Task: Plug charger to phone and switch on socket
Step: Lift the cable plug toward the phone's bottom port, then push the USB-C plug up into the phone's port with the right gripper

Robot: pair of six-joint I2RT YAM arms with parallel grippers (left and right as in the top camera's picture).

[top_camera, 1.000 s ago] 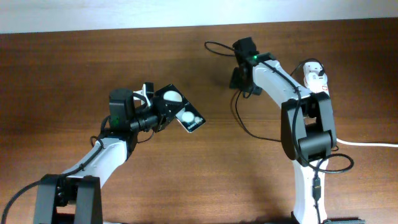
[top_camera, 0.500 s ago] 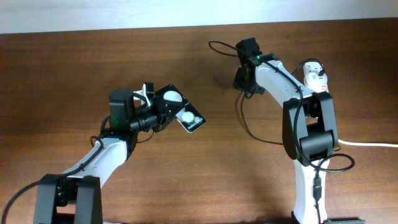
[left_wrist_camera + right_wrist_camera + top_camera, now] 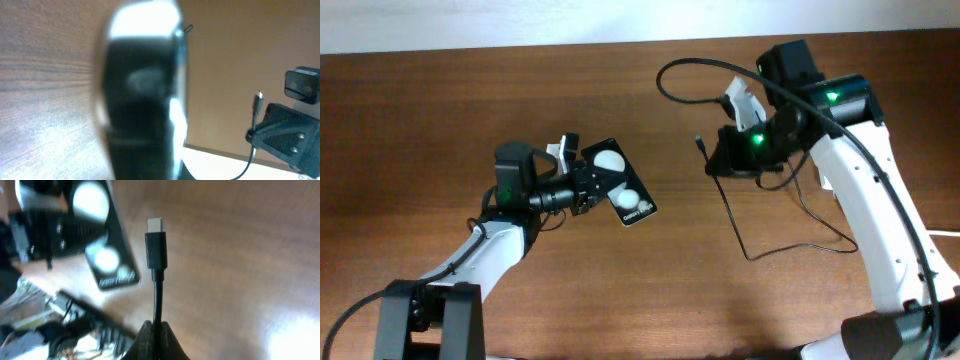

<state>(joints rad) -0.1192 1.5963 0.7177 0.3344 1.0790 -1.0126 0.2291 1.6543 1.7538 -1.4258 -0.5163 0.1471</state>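
Note:
My left gripper [image 3: 590,186] is shut on the phone [image 3: 623,188], a black slab with two white round patches, and holds it tilted above the table. In the left wrist view the phone [image 3: 142,100] is a blurred dark edge right in front of the lens. My right gripper [image 3: 718,160] is shut on the charger cable [image 3: 750,250], and the connector tip [image 3: 700,142] sticks out toward the phone. Seen from the right wrist, the connector [image 3: 155,242] stands above my gripper [image 3: 160,330], with the phone [image 3: 107,255] to its left. The socket is hidden under my right arm.
My right arm's own lead loops high at the back [image 3: 665,75], and the black cable trails over the wood to the right [image 3: 840,240]. A bit of thick white lead [image 3: 948,232] shows at the right edge. My right gripper [image 3: 285,135] and the connector [image 3: 258,97] appear in the left wrist view.
My right gripper shut on the cable at the back of the table, then rose and swung forward with the connector pointing at the phone. The phone has shifted slightly right.

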